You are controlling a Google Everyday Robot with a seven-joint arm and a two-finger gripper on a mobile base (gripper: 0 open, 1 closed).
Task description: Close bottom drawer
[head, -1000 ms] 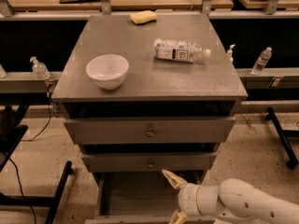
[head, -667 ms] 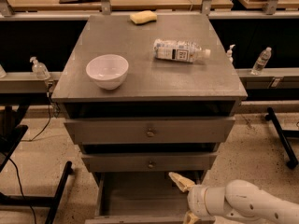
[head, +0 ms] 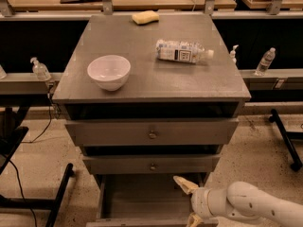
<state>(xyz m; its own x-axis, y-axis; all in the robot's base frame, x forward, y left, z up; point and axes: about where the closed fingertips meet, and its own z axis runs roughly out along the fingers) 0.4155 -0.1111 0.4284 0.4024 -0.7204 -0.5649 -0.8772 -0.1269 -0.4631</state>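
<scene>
The bottom drawer is the lowest of three grey drawers and stands pulled out, with its shallow grey box showing. Its front panel lies along the bottom edge of the view and its knob is out of view. My gripper is at the drawer's right end, on a white arm coming in from the lower right. It is open. One tan fingertip points over the drawer box and the other sits by the front panel.
The middle drawer and top drawer stick out slightly. On the cabinet top stand a white bowl, a lying plastic bottle and a yellow sponge. Black stand legs are on the floor at left and right.
My gripper and arm have shifted a little to the right and down at the drawer's right end. The drawer has not visibly moved.
</scene>
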